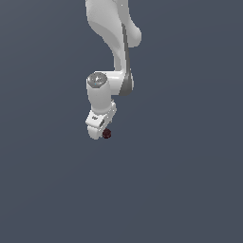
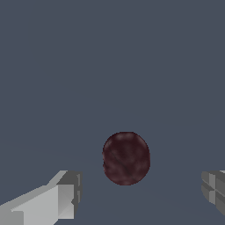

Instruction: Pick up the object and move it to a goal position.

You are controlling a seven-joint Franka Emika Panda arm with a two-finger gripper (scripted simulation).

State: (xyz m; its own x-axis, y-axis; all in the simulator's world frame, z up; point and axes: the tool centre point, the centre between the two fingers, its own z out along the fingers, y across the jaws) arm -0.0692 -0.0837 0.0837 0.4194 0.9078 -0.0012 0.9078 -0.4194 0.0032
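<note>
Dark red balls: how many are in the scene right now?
1. The dark red ball sits between the open gripper fingers, touching neither; in the exterior view it shows just below the gripper tip. No others visible.

dark red mottled object [image 2: 126,158], white tool [image 2: 140,193], slate-grey backdrop [image 1: 190,166]

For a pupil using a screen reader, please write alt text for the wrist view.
A small, dark red, mottled, roundish lump sits on a plain grey-blue surface, lying in the gap between the two pale grey fingertips of the open end effector, with clear space on either side. Neither fingertip touches it. Nothing else is in view.
</note>
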